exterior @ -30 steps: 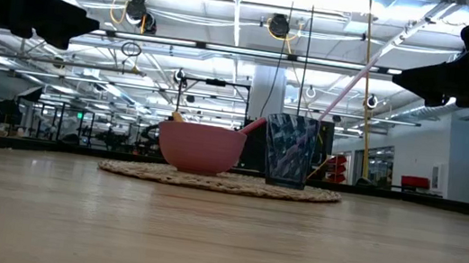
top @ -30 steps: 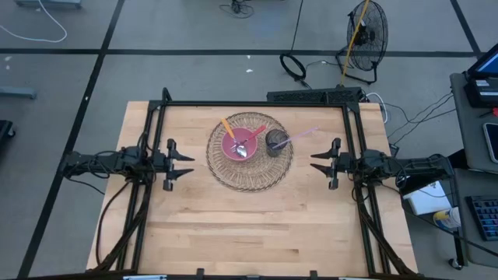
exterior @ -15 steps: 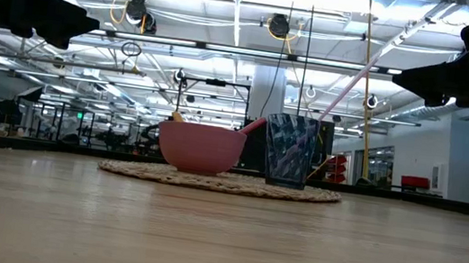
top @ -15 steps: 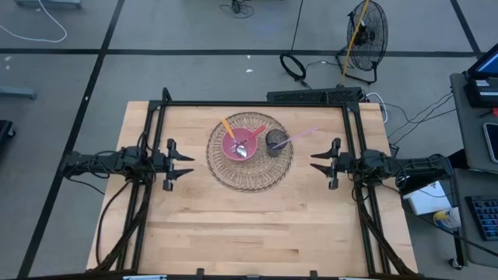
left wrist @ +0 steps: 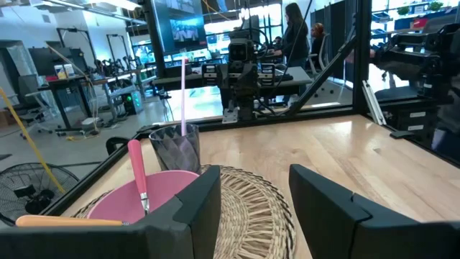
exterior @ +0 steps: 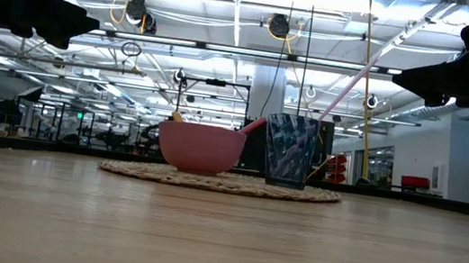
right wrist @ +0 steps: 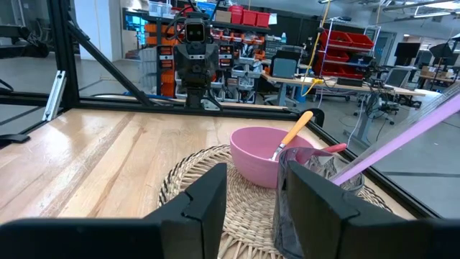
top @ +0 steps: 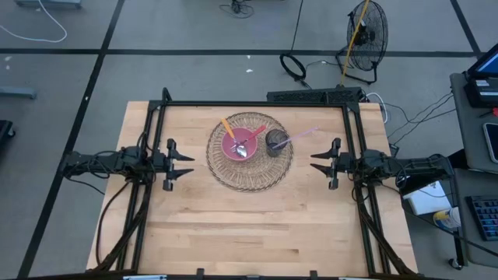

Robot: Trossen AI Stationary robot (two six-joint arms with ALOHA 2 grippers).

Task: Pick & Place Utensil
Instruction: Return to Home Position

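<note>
A round woven mat lies at the table's middle, toward the far edge. On it stand a pink bowl and a dark translucent cup. In the bowl lie an orange-handled utensil and a red-handled utensil, their handles resting on the rim. A long pink utensil leans out of the cup. My left gripper waits open, level above the table at the mat's left. My right gripper waits open at the mat's right. Neither one touches anything.
A black frame runs along the table's far, left and right sides. The near half of the wooden table shows bare wood. Beyond the table stand a floor fan and cables; people work at desks far off in the left wrist view.
</note>
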